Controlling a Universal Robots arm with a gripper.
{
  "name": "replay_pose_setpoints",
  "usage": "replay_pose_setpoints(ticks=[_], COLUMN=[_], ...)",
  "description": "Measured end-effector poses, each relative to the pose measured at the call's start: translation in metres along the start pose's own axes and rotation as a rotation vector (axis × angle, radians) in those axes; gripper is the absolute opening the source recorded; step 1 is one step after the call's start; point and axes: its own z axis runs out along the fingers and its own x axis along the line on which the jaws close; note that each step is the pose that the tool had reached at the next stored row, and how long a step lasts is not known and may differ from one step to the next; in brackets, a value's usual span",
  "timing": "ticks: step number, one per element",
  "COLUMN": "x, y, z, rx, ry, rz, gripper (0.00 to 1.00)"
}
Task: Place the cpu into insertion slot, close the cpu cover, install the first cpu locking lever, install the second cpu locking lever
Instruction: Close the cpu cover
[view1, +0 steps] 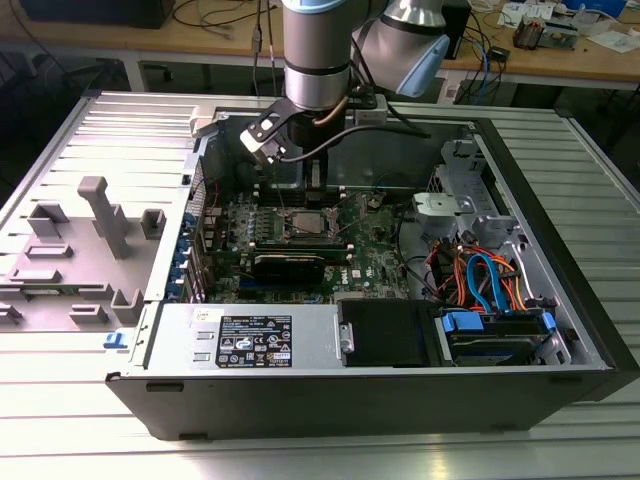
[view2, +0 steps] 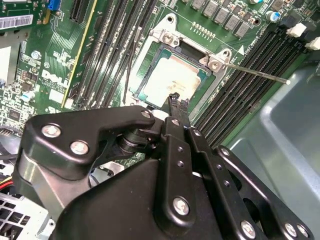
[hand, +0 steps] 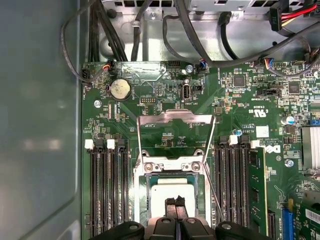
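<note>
The cpu (hand: 172, 196) lies flat in the insertion slot (hand: 141, 186), its silver top facing up; in the second wrist view the cpu (view2: 172, 80) sits inside the silver frame. The cpu cover (hand: 175, 118) stands raised open, hinged at the slot's far edge. One thin locking lever (view2: 252, 71) sticks out free from the slot's corner, and another thin lever (view2: 129, 67) stands off the opposite side. My gripper (hand: 176, 204) hovers right over the cpu, fingers shut together and holding nothing. In the exterior view the gripper (view1: 313, 195) hangs just behind the slot (view1: 303, 225).
The green motherboard (hand: 150, 100) lies inside an open computer case (view1: 560, 260). Black memory slots (hand: 105, 190) flank the slot on both sides. Cables (view1: 480, 280) and a drive cage fill the exterior view's right. A grey parts tray (view1: 90, 230) lies at the exterior view's left.
</note>
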Motion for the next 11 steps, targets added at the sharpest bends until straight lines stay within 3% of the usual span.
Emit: replay_pose_setpoints(ticks=[11], x=[-0.0002], y=[0.0002], z=[-0.0042], rx=[0.0], ry=[0.0], rz=[0.0], gripper=[0.11])
